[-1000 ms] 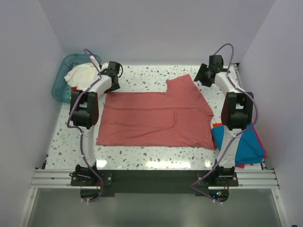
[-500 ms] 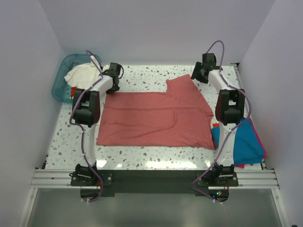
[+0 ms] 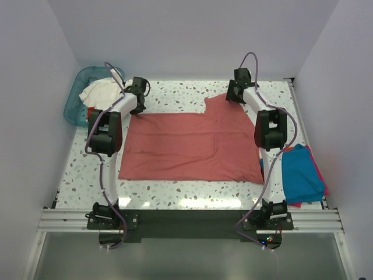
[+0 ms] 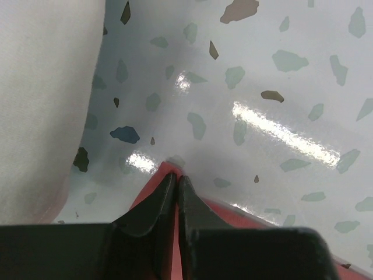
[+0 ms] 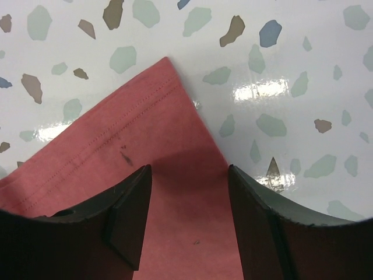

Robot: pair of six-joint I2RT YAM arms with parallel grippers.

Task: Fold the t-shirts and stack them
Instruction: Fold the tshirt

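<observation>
A salmon-red t-shirt [image 3: 192,146] lies spread flat across the middle of the table. My left gripper [image 3: 136,109] is at its far left corner. In the left wrist view the gripper [image 4: 176,175] is shut on that corner, with red cloth [image 4: 152,185] pinched between the black fingers. My right gripper [image 3: 231,96] hangs over the far sleeve tip. In the right wrist view it [image 5: 189,175] stands open, with the sleeve [image 5: 145,146] lying flat under and between its fingers. Folded teal-blue [image 3: 300,175] and orange-red [image 3: 320,178] t-shirts are stacked at the right. A white t-shirt [image 3: 100,90] lies in the basket.
A teal plastic basket [image 3: 76,99] stands at the far left corner. White walls enclose the table on three sides. The speckled tabletop [image 3: 175,93] shows beyond the shirt's far edge and along the front [image 3: 186,189].
My left gripper has closed onto the shirt's far left corner. The right arm has swung left, bringing its open gripper over the sleeve tip.
</observation>
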